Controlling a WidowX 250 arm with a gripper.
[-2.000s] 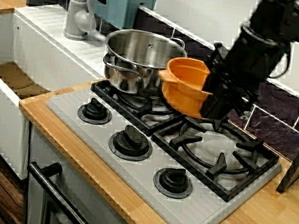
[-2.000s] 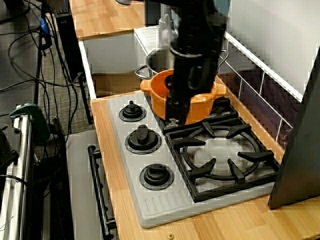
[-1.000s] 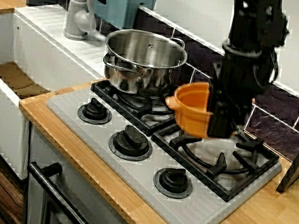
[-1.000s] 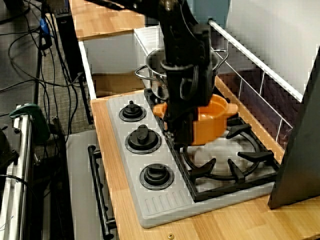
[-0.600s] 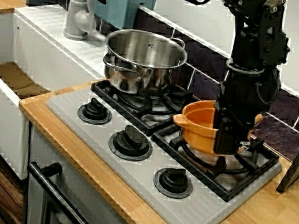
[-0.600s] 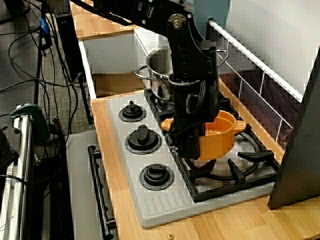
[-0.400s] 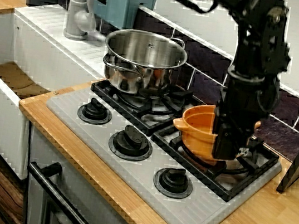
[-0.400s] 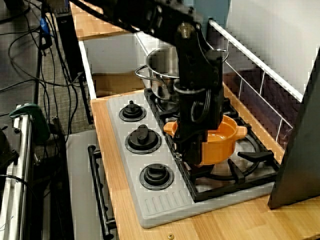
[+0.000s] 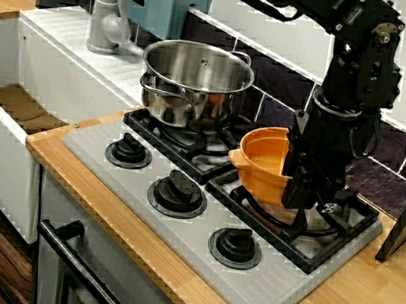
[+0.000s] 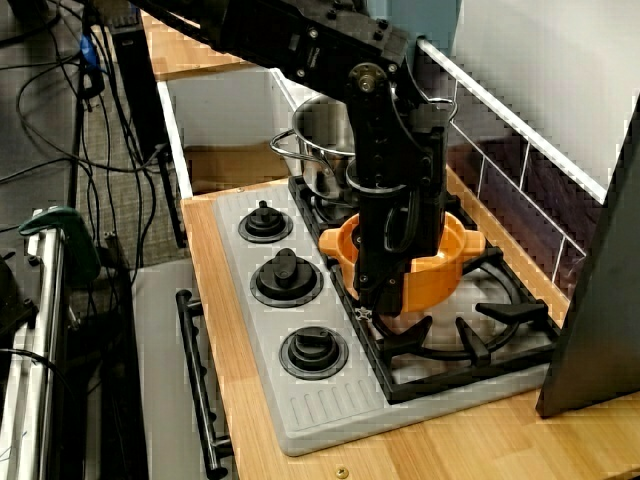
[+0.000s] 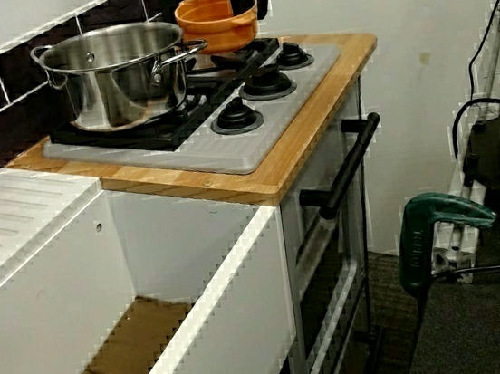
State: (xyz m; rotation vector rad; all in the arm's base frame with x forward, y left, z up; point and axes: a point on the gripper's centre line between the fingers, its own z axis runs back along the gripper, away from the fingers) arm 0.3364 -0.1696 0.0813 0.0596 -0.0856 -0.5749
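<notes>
Status: black gripper point(image 9: 298, 191) is clamped on the wall of the round orange plastic pot point(image 9: 262, 167). As far as the front-corner view shows, one finger is inside the rim and one outside. The gripper hides part of the pot wall. The high side view gives the same read: gripper point(image 10: 385, 285) comes straight down on the near side of the pot point(image 10: 445, 268).

Pot location: over the right-hand black burner grate point(image 9: 334, 221) of the grey cooktop point(image 9: 259, 287). It is just beside the stainless steel stockpot point(image 9: 194, 82) on the left-hand burner, with a gap between them. The pot looks tipped, not level. Can't tell if its base sits on the grate or hangs just above it. The low view past the sink shows nearly the whole pot beyond the stockpot point(image 11: 117, 71).

Progress, my judgement: the pot is at the right burner, so positioning looks mostly done. Left to do: level it, seat it flat on the grate, open the fingers, lift the arm clear. Not released yet.

Around it: three black knobs point(image 9: 178, 193) along the cooktop front, grey faucet point(image 9: 104, 19), white sink point(image 9: 7, 130) and wooden counter point(image 9: 364, 298).
</notes>
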